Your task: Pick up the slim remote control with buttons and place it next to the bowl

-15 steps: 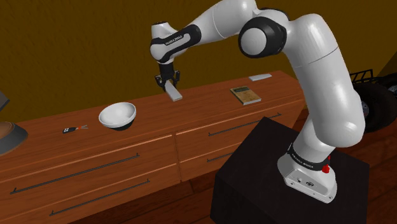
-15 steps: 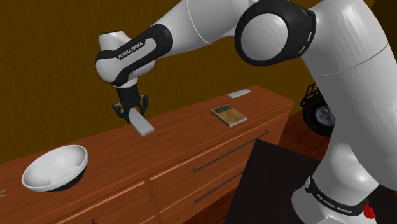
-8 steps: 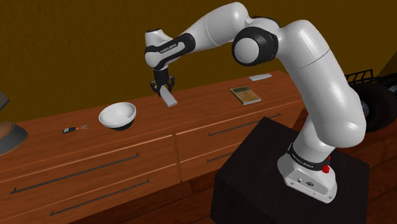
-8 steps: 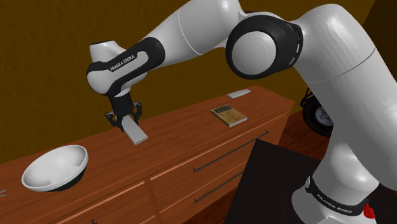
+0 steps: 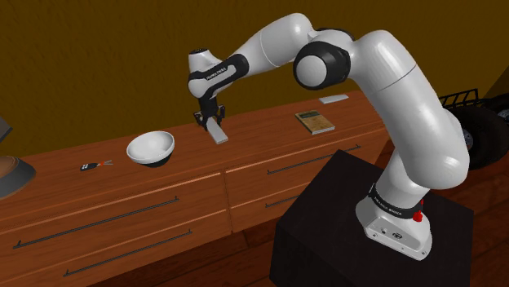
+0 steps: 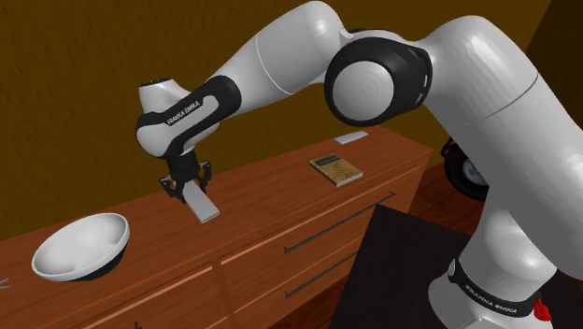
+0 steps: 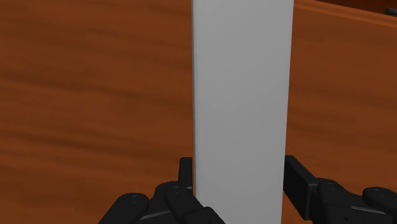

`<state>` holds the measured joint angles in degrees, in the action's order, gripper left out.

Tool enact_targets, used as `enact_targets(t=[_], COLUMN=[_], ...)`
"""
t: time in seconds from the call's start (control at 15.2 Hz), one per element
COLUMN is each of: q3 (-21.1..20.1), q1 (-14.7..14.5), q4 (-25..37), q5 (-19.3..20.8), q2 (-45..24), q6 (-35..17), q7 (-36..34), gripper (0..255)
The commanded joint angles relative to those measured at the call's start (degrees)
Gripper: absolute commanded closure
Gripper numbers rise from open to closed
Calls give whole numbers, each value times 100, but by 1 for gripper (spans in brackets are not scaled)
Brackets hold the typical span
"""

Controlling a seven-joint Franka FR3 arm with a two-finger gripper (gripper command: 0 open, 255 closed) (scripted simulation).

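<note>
Claw (image 6: 185,180) clasps the plain grey remote (image 6: 202,202) by its upper end, partly hiding it; any buttons cannot be made out.

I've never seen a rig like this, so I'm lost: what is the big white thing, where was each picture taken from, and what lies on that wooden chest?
The white thing is a robot arm on a black box, its stand. At its tip is a black two-finger gripper, its hand. Two pictures come from cameras standing off to the side, looking over the chest of drawers; the third comes from a camera on the hand, looking along its fingers. The fingers are shut on a plain grey slab, the remote control, held low over the wood. On the chest lie a white bowl, a small dark object, a book with an olive cover and a small grey flat piece.
</note>
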<state>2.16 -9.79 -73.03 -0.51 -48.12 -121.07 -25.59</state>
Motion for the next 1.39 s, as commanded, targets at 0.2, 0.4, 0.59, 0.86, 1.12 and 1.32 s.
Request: enact_targets(t=[0.2, 0.4, 0.59, 0.86, 1.12, 1.32], q3=[-5, -7, -10, -14, -15, -15], q1=[4, 6, 9, 12, 13, 13], q4=[17, 27, 59, 118, 150, 150], q5=[-5, -7, -10, -13, -14, -14], q2=[-244, -386, -541, -756, -833, -833], q6=[-233, -366, -488, -644, -689, -689], q7=[-1, -2, -4, -6, -6, -6], gripper=[255, 255, 255, 255, 255, 255])
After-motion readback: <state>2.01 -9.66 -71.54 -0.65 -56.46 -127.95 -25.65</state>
